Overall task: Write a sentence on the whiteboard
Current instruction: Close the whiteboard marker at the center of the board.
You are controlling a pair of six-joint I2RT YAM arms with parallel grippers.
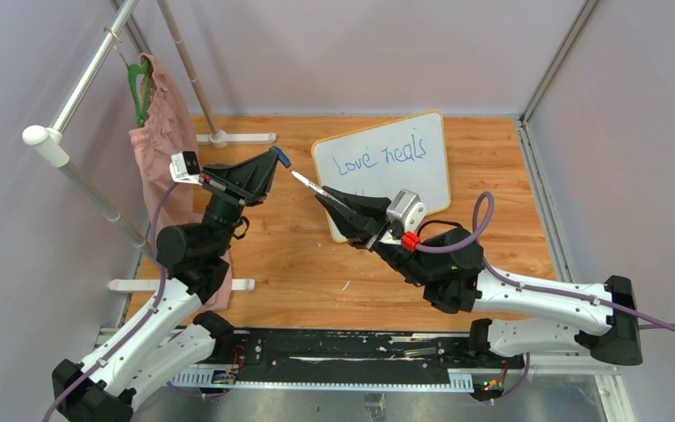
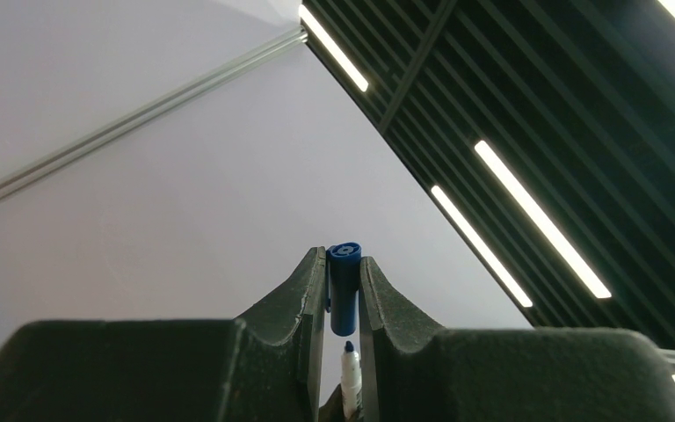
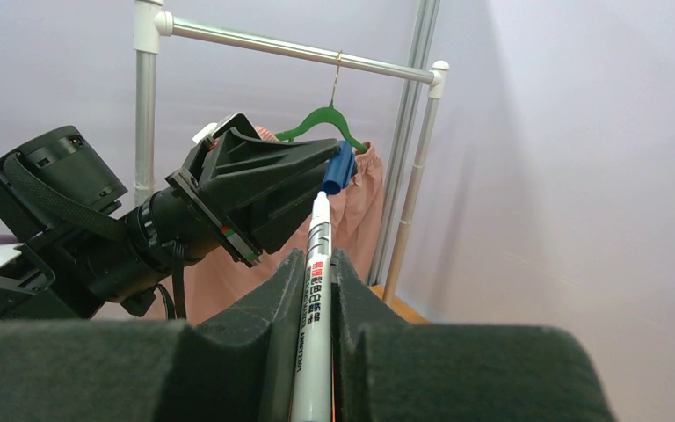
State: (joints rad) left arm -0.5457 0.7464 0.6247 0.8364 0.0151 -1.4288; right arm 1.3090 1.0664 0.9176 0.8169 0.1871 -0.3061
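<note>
The whiteboard point(image 1: 422, 180) with its yellow-orange rim lies on the wooden table at the back centre. Blue handwriting point(image 1: 380, 157) on it reads "Love heals"; a lower line is hidden behind my right arm. My right gripper point(image 1: 334, 199) is shut on a white marker point(image 1: 309, 185), also in the right wrist view point(image 3: 314, 299), its tip pointing at the left gripper. My left gripper point(image 1: 274, 160) is shut on the blue marker cap point(image 1: 283, 160), seen in the left wrist view point(image 2: 344, 286). The marker tip point(image 2: 349, 350) sits just below the cap's opening, a small gap apart.
A clothes rack point(image 1: 79, 79) stands at the left with a pink garment point(image 1: 163, 132) on a green hanger point(image 1: 139, 88). Its white feet point(image 1: 237, 138) rest on the wooden table point(image 1: 308, 264). Grey walls close in the sides and back.
</note>
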